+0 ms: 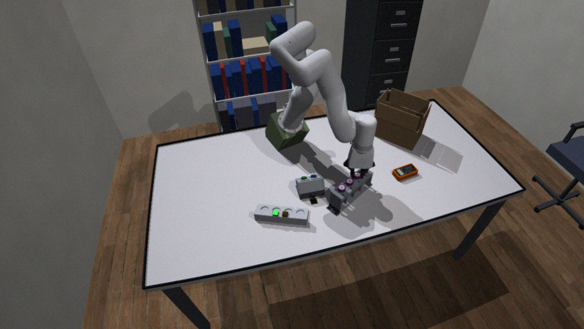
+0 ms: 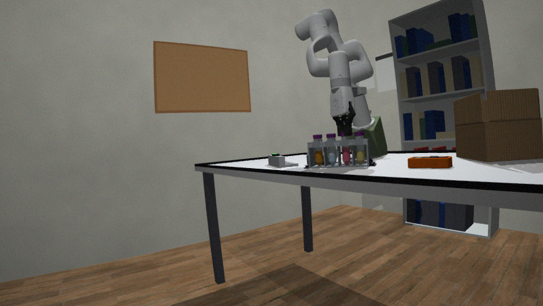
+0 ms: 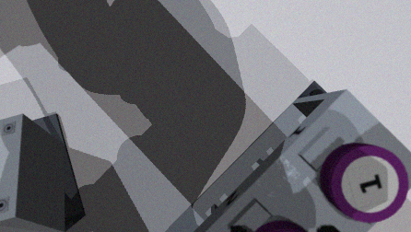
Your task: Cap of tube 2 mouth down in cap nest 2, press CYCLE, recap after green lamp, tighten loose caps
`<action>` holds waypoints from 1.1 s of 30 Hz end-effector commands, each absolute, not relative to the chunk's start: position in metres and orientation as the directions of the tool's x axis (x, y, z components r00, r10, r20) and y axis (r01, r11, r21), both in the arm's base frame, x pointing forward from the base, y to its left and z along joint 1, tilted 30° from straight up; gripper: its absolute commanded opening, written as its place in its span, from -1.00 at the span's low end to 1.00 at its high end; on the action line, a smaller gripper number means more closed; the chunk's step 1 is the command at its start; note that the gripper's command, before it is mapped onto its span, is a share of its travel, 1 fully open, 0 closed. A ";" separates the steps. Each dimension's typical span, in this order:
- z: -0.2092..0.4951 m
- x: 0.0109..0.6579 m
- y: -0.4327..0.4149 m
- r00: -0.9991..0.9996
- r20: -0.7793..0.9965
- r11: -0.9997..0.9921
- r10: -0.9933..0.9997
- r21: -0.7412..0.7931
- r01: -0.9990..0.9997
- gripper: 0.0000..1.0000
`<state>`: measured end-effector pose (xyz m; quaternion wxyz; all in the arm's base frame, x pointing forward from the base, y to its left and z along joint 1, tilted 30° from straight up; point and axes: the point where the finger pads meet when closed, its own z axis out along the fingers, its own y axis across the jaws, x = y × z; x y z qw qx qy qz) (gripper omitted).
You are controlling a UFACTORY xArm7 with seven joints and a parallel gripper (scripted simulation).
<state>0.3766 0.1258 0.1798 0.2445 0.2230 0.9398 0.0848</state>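
The fingers [image 2: 340,122] of the gripper [image 2: 343,127] are clamped on the purple cap of tube 2 [image 2: 343,133], the pink-filled tube in the decapping station [image 1: 346,197] on the tabletop [image 1: 204,183]. The cap is seated on its own tube, directly below the wrist, and only its upper edge is seen at the bottom border of the wrist view. The cap of tube 1 [image 3: 364,181] is seen just beside it, with its numeral facing up.

The long axis of tube 2 is upright and appears to be in line with the gripper's own axis, so the coming move is judged to be a turn about this vertical line. The green lamp [image 1: 275,212] on the cap tray [image 1: 281,220] is lit and the 4 nests look unoccupied, so step 3 is probably in hand.
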 end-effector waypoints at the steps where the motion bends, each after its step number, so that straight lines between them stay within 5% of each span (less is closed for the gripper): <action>1: 0.181 0.377 0.126 -0.780 -0.424 0.886 0.461 0.271 0.376 -1.00; 11: 0.181 0.377 0.126 -0.663 -0.343 0.745 0.665 0.367 0.558 -1.00; 22: 0.181 0.378 0.126 -0.274 -0.101 0.287 0.956 0.492 0.822 -1.00; 33: 0.181 0.378 0.126 0.111 0.123 -0.158 0.986 0.487 0.859 -1.00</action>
